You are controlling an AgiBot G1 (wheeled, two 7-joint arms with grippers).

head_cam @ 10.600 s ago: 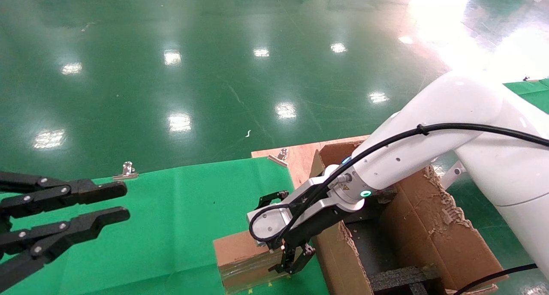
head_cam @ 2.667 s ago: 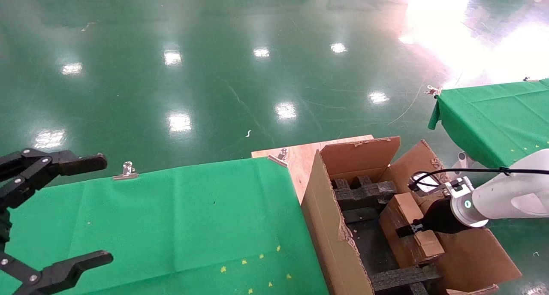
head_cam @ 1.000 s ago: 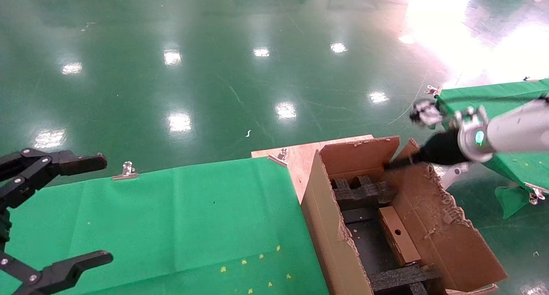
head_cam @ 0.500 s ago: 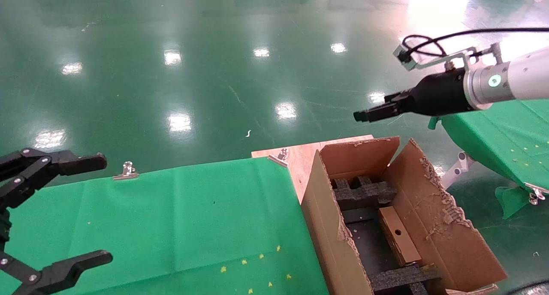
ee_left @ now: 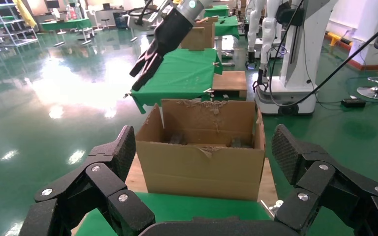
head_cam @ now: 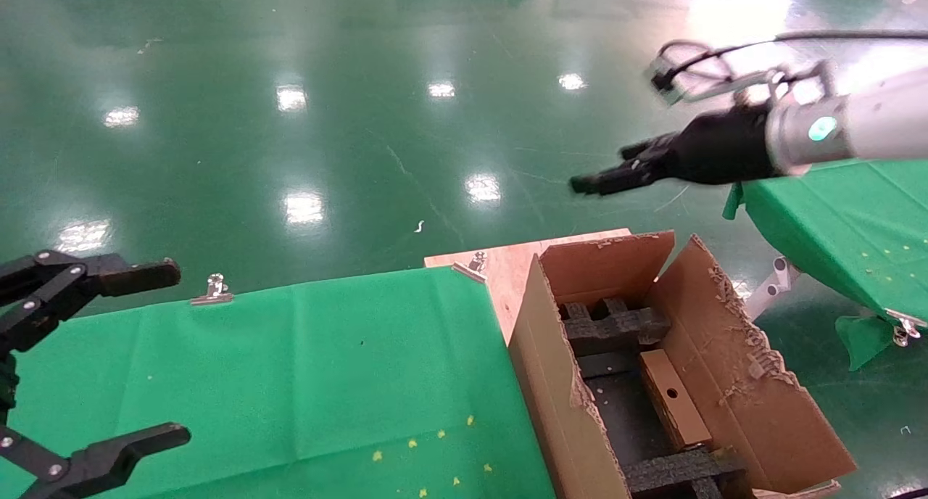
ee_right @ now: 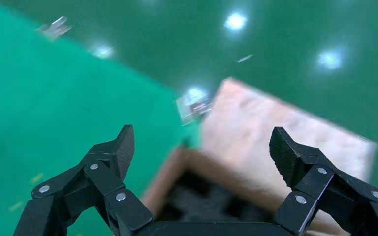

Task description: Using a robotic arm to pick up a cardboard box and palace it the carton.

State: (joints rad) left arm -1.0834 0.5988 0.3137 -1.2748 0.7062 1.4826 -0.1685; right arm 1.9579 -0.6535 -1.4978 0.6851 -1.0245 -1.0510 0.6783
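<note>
Swung a little forward and left of half a second earlier: right gripper [head_cam: 605, 183], empty, fingers spread. Box [head_cam: 674, 398] below, lengthwise in carton [head_cam: 754, 383]. Left gripper [head_cam: 109, 354] farther, open.

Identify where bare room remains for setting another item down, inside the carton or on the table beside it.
The green-clothed table is bare between the left end effector and the carton. Inside, the cardboard box and black foam inserts crowd it, leaving only a dark strip.
</note>
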